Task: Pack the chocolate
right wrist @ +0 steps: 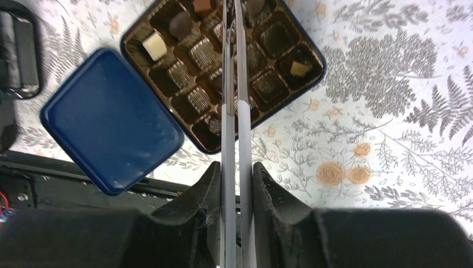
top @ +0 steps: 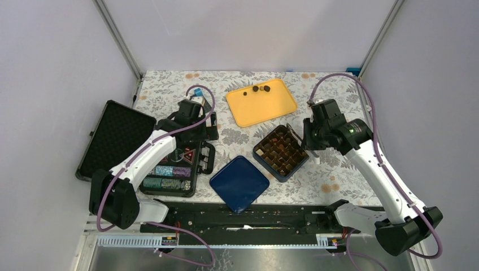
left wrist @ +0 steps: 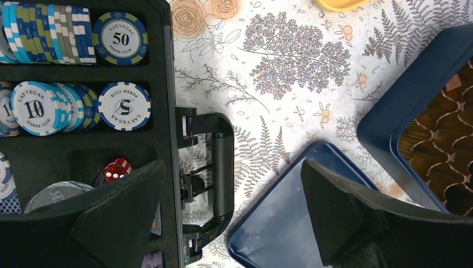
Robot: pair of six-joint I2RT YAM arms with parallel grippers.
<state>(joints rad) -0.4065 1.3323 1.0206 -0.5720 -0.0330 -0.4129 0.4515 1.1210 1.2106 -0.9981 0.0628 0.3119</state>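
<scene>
Four chocolate pieces (top: pixel 261 88) lie on a yellow tray (top: pixel 265 110) at the back. A dark blue box (top: pixel 281 152) with a brown compartment insert holds several pieces; the right wrist view shows a pale cream piece (right wrist: pixel 154 46), a dark round piece (right wrist: pixel 180 23) and a tan piece (right wrist: pixel 299 68) in the box (right wrist: pixel 195 137). My right gripper (top: pixel 309 145) (right wrist: pixel 233 167) is shut on grey tongs (right wrist: pixel 232 106), whose blades reach over the box. My left gripper (top: pixel 199 131) (left wrist: pixel 234 218) is open and empty above the poker case's handle (left wrist: pixel 223 167).
The box's blue lid (top: pixel 239 183) (right wrist: pixel 111 120) (left wrist: pixel 290 223) lies flat near the front, left of the box. An open black case (top: pixel 121 138) with striped poker chips (left wrist: pixel 120 38) and a red die (left wrist: pixel 117 169) sits at the left. A black rail (top: pixel 254 217) runs along the near edge.
</scene>
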